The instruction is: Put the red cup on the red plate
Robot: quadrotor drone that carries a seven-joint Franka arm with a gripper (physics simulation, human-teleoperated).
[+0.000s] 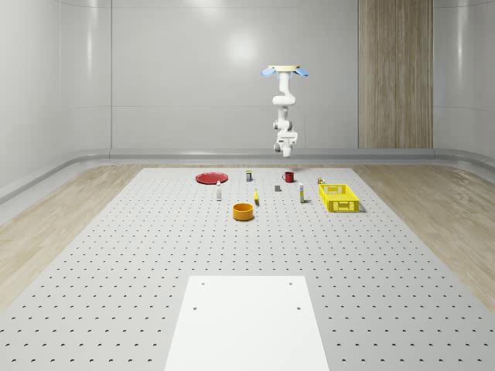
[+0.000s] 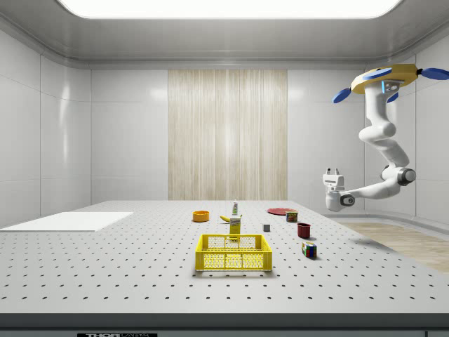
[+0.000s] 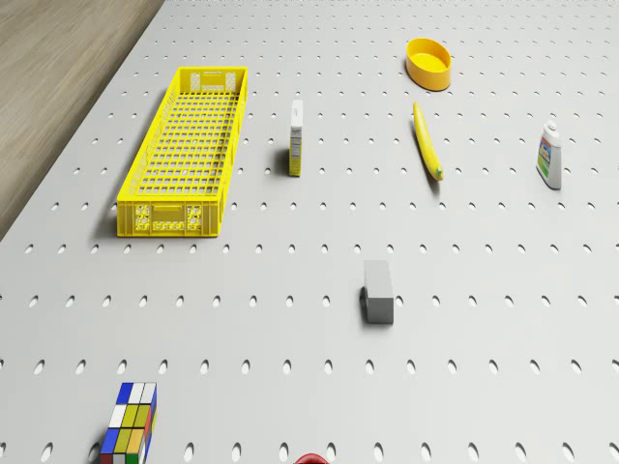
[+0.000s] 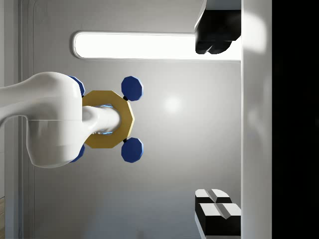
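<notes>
1. closest to the whole-scene camera there's a white sheet (image 1: pixel 247 323) lying on the table (image 1: pixel 116 255), nothing to do with the job.
2. mid-table: orange bowl (image 1: pixel 244 211), banana (image 3: pixel 427 141), yellow crate (image 1: pixel 339 197), a little carton (image 3: pixel 296 138).
3. further back the red cup (image 1: pixel 288 177) sits upright on the table, with the red plate (image 1: pixel 210 178) well apart toward the whole-scene view's left.
4. the drone (image 1: pixel 284 71) hovers high, out past the table's far edge, behind the cup. the gripper (image 2: pixel 332 170) hangs well above it, pointing up, fingers spread with nothing between them.
5. so i'd say it's the approach step, cup not grabbed yet. next move needs the wrist flipped down and lowered around the cup.
</notes>
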